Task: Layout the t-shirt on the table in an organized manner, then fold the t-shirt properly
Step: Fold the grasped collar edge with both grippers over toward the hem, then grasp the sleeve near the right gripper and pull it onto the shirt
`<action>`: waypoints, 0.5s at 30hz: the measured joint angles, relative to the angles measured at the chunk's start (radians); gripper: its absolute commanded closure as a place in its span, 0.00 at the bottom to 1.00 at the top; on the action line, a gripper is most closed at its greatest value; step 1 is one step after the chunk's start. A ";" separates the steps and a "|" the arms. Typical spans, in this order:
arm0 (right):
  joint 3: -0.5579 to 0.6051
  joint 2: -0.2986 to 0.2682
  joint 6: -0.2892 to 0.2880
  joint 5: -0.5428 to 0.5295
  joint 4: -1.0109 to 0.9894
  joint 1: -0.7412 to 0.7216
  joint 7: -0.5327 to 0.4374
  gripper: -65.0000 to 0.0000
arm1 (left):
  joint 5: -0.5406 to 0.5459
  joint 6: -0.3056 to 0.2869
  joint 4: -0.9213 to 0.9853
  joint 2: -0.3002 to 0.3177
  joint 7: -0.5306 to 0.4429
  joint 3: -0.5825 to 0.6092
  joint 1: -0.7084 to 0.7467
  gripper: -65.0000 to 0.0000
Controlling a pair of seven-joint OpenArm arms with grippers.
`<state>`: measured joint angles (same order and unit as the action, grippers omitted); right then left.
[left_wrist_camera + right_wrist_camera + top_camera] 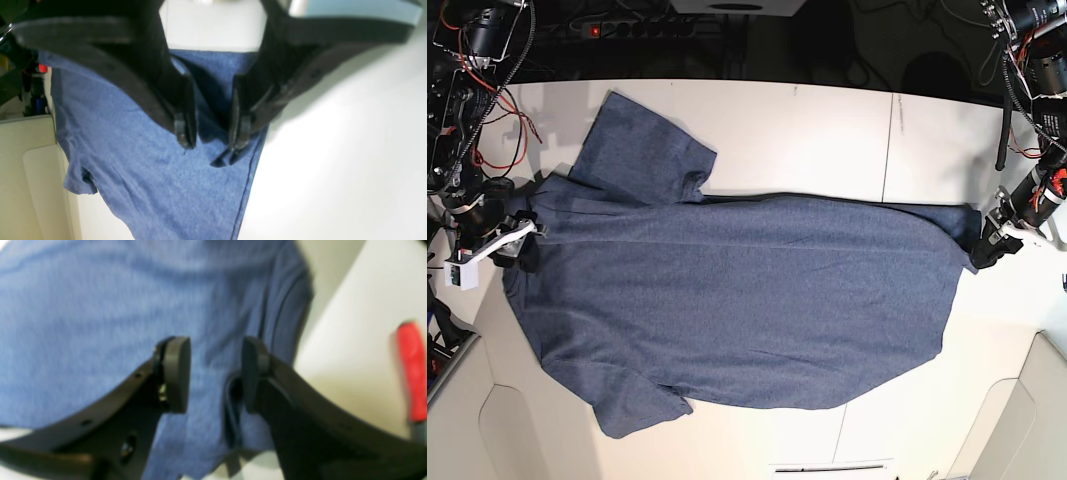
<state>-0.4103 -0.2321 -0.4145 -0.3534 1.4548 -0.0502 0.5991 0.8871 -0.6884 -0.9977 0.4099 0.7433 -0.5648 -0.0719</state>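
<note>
Left gripper (211,131): matte black, two curved arms tapering to narrow flat fingers (184,133); small round holes along arm faces.
Right gripper (215,375): matte black, same curved arms; rounded rectangular fingers (176,373), small holes on lower arm face, brass-coloured fastener behind one pad.
Left arm (1025,212): black segments, white bracket near wrist, red accent, black cable rising beside it.
Right arm (482,215): black segments, white bracket with small white box at wrist, red and black wires looping above.

t-shirt (747,290) covering mid table (827,120), far strip bare
</note>
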 measured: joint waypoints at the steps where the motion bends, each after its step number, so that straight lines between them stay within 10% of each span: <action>1: -0.013 0.000 0.000 0.000 0.015 -0.003 0.000 0.61 | 0.000 0.000 0.000 0.000 0.000 -0.009 0.002 0.68; 7: -0.086 0.000 0.000 -0.017 0.085 -0.003 0.040 0.61 | 0.013 0.000 0.000 0.000 0.000 -0.077 0.005 0.68; 15: -0.189 0.000 -0.102 -0.347 0.132 0.034 0.261 0.62 | 0.061 0.001 0.000 0.000 0.032 -0.095 0.008 0.68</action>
<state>-0.5995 -0.2321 -0.5163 -0.7002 1.5867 -0.0166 0.8597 0.9485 -0.6876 -0.9974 0.4099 0.7750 -0.6598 -0.0643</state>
